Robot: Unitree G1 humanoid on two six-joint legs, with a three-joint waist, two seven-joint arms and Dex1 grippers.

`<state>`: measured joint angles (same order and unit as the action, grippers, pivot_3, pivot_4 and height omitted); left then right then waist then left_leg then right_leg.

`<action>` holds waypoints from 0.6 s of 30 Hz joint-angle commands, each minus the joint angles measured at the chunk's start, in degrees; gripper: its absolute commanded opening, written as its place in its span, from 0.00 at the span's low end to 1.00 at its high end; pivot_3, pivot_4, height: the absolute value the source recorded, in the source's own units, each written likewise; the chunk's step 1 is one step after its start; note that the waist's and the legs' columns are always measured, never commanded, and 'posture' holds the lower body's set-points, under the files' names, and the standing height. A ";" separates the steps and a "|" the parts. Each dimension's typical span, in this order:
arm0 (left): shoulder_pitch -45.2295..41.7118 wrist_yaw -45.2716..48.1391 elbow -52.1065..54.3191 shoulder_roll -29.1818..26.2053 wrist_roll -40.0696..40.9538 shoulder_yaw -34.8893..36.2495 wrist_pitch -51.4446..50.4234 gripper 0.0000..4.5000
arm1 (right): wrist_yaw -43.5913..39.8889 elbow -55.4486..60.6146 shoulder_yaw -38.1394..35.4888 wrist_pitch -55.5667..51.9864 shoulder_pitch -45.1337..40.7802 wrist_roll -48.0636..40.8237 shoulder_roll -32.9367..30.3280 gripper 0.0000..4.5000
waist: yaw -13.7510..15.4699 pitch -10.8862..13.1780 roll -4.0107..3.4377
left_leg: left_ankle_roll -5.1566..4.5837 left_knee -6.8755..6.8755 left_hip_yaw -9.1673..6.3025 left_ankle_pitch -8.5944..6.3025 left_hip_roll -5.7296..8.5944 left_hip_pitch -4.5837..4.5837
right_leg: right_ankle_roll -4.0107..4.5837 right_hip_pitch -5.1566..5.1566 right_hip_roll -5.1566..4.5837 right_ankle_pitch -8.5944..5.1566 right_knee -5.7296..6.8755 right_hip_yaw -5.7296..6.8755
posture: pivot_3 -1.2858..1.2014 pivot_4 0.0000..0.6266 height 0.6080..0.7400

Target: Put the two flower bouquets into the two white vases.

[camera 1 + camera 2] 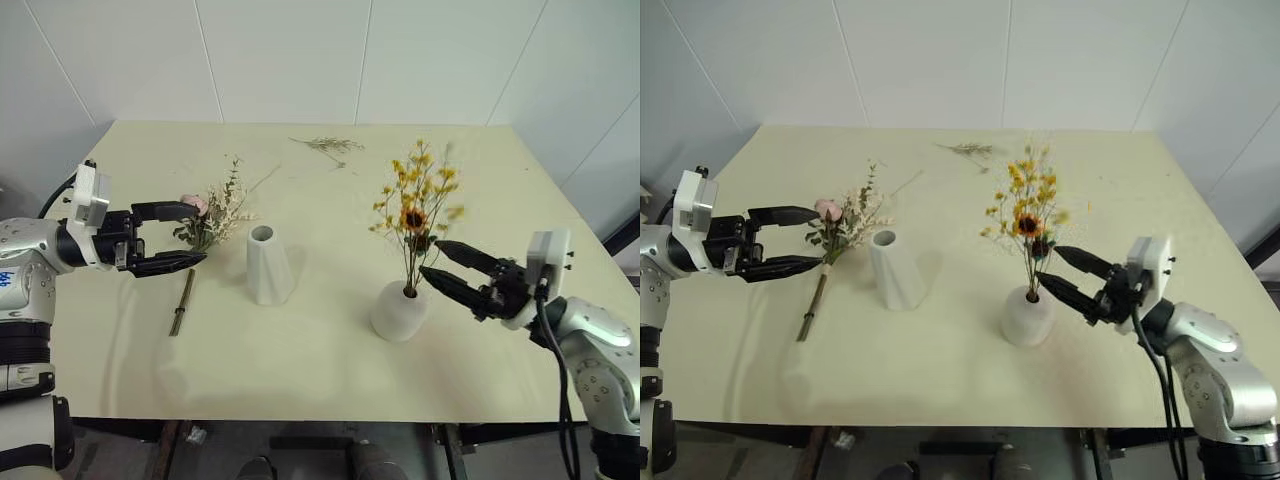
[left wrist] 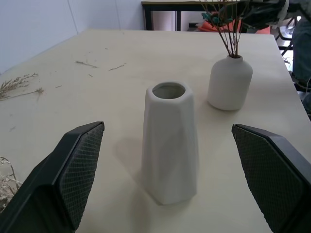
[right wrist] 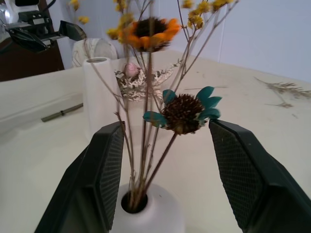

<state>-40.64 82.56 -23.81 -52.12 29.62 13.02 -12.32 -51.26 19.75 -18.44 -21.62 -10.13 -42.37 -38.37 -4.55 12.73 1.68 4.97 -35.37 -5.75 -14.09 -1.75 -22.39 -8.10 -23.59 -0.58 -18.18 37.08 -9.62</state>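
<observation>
On the table (image 1: 320,380), the tall vase (image 1: 267,265) is a matte white twisted cone, upright and empty at centre. At its 4 o'clock the round vase (image 1: 399,312) holds the yellow bouquet (image 1: 416,210), stems vertical. The pink bouquet (image 1: 212,222) lies flat at 9 o'clock, stem toward 7. The left gripper (image 1: 173,237) hovers level above it, wide open. The right gripper (image 1: 442,262), parted, flanks the yellow stems without touching.
</observation>
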 commanded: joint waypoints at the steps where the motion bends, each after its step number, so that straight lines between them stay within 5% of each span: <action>1: -0.91 -0.45 -1.90 -3.44 -2.08 1.26 1.20 1.00 | -2.75 1.76 -7.16 -1.33 3.25 -2.50 -5.00 0.65 | -0.01 0.00 0.00 | 0.00 0.01 0.00 0.00 0.00 0.00 | 0.00 0.00 0.00 0.00 -0.02 0.00 | 0.52 0.24 1.00; 9: -2.05 -10.03 -11.25 -10.85 -13.89 -3.44 -2.52 1.00 | -9.48 -3.52 -16.98 -0.31 4.86 -0.33 -17.02 0.65 | -0.24 0.01 0.01 | -0.03 0.10 0.04 -0.01 0.00 0.07 | 0.01 0.03 0.00 -0.01 -0.09 -0.03 | 0.52 0.24 1.00; 18: -6.64 -13.25 -11.80 -12.36 -26.06 -16.24 -21.02 1.00 | -17.46 -10.30 -12.80 -2.78 -9.73 -2.52 -28.03 0.65 | -0.27 0.03 0.00 | -0.04 0.18 0.08 -0.01 -0.02 -0.01 | 0.03 -0.04 0.02 -0.05 -0.16 -0.03 | 0.52 0.24 1.00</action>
<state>-45.32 69.27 -36.66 -63.04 5.00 -2.86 -30.84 -67.22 10.35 -31.02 -23.91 -18.08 -43.32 -64.61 -4.83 12.77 1.67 4.93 -35.19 -5.66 -14.10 -1.76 -22.41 -8.08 -23.65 -0.57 -18.23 36.93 -9.65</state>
